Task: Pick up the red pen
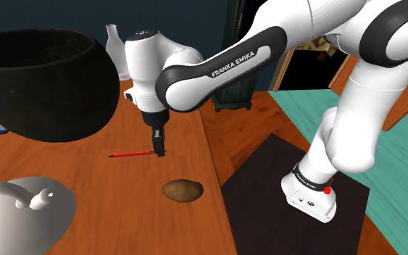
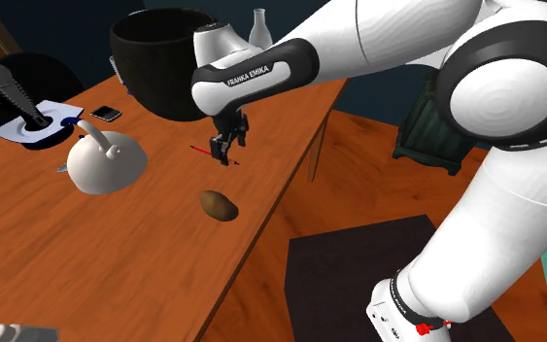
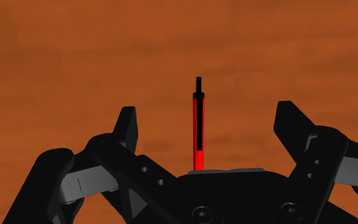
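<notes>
The red pen (image 1: 130, 154) is thin with a black tip and clip, and it lies flat on the brown wooden table (image 1: 86, 217). My black gripper (image 1: 158, 150) points down over the end of the pen nearest the table's edge, low above the wood. In the wrist view the pen (image 3: 198, 127) runs straight away from the hand, midway between the fingers of the gripper (image 3: 209, 121). They stand wide apart and do not touch it. From the second exterior view the gripper (image 2: 227, 155) hangs over one end of the pen (image 2: 201, 150).
A brown potato (image 1: 182, 190) lies close to the gripper, toward the stand. A large black bowl (image 1: 43, 83) and a white vase (image 1: 114, 43) stand at the back. A white kettle (image 1: 28, 206) is at the front left. The table's edge (image 1: 213, 156) runs just right of the gripper.
</notes>
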`<action>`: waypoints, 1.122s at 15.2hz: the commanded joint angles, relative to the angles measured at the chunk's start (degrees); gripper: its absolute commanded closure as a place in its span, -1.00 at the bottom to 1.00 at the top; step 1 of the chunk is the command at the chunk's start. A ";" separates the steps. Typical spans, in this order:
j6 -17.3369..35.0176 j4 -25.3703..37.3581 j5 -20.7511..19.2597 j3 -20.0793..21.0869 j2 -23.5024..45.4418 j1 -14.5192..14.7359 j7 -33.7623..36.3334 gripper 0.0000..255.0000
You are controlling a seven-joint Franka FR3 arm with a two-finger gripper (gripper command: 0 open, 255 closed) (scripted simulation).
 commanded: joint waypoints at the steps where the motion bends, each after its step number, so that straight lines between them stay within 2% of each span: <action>1: 1.34 -0.93 -0.17 -0.04 0.46 -0.01 -0.15 -1.00; 7: 3.84 -2.26 -0.68 -0.14 1.69 0.10 0.14 -1.00; 8: 3.74 -2.16 -0.67 -0.16 1.69 0.07 0.09 1.00; 17: 3.84 -2.26 -0.68 -0.15 1.69 0.10 0.14 1.00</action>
